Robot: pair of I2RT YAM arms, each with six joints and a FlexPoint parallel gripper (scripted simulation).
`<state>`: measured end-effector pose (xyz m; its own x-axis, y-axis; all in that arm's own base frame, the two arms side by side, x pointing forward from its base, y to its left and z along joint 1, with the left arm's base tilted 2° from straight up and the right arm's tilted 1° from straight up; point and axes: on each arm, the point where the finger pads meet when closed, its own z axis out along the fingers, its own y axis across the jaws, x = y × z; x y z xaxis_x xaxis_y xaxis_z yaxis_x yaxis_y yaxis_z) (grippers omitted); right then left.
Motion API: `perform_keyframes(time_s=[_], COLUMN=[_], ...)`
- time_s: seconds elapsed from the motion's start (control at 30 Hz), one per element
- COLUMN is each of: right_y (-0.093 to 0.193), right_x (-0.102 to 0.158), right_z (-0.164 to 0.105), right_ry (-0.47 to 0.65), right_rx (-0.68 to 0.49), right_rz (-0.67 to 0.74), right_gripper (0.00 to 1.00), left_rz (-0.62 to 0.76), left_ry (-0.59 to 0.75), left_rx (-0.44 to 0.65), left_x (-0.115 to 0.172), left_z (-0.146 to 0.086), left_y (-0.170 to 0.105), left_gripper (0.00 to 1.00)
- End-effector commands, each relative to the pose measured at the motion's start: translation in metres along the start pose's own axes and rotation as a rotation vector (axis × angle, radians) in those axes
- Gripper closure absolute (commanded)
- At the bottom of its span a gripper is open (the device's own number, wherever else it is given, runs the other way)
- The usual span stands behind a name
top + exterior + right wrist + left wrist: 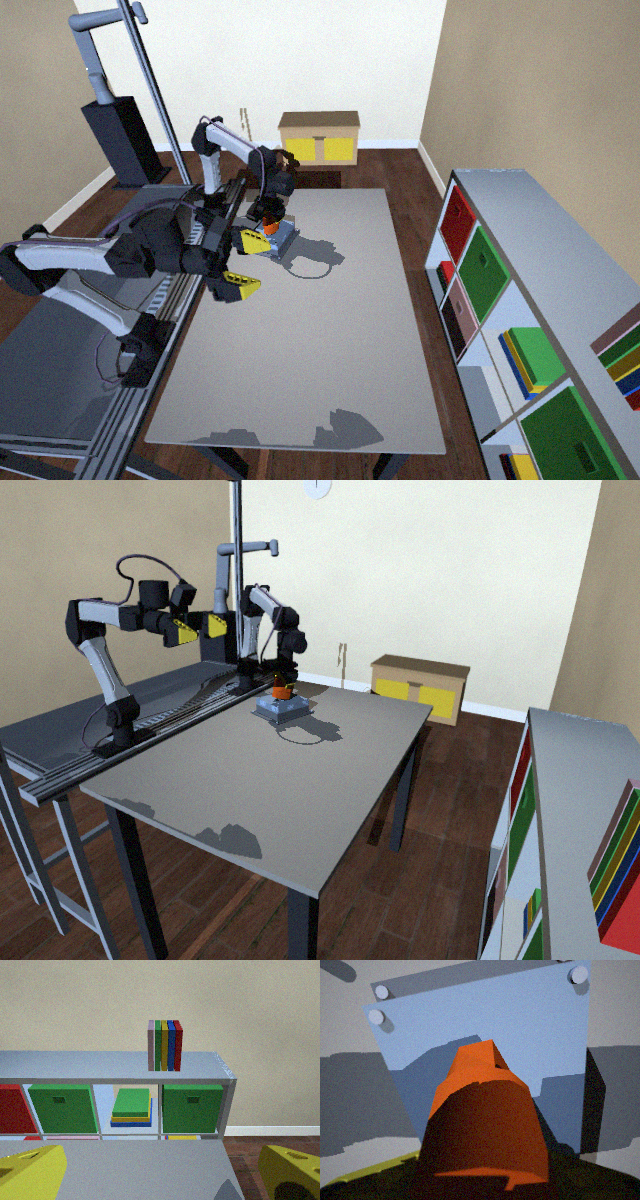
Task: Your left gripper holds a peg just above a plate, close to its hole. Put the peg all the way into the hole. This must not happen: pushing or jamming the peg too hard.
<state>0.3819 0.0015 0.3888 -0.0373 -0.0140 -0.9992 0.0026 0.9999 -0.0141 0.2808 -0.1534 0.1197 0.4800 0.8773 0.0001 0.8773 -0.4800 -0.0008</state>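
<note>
An orange peg is held between the fingers of my left gripper. In the left wrist view the peg covers the middle, with its narrower end toward the plate. The blue-grey plate is a raised block with round studs near its corners. The peg stands over its top; whether it touches cannot be told. The hole is hidden behind the peg and fingers. My right gripper is open and empty, away from the plate.
The plate stands on the grey table near the left arm's base. The right arm is raised beside the left arm. A shelf with bins and books stands beyond the table edge. Arm shadows fall on the table and plate.
</note>
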Motion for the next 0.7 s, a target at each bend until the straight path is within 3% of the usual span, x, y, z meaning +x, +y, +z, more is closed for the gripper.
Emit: perform_keyframes(time_s=[0.0,0.53,0.57,0.6,0.67], right_y=[-0.0013,-0.0013,-0.0013,-0.0013,-0.0013], right_x=[-0.0073,-0.0073,-0.0073,-0.0076,-0.0081], right_z=[-0.0023,-0.0023,-0.0023,-0.0024,-0.0025], right_ry=[-0.020,-0.020,-0.020,-0.020,-0.022], right_rx=[0.004,0.004,0.004,0.004,0.004], right_rz=[-0.001,-0.001,-0.001,-0.001,-0.001], right_gripper=[0.00,0.00,0.00,0.00,0.00], left_rz=[0.002,0.002,0.003,0.003,0.003], left_ry=[-0.001,-0.001,0.000,0.000,0.000], left_rx=[-0.016,-0.016,-0.022,-0.022,-0.023], left_x=[-0.0011,-0.0011,-0.0011,-0.0011,-0.0011], left_z=[-0.0041,-0.0041,-0.0074,-0.0075,-0.0079], left_y=[0.0020,0.0020,0.0015,0.0015,0.0015], left_gripper=[0.97,0.97,0.86,0.97,1.00])
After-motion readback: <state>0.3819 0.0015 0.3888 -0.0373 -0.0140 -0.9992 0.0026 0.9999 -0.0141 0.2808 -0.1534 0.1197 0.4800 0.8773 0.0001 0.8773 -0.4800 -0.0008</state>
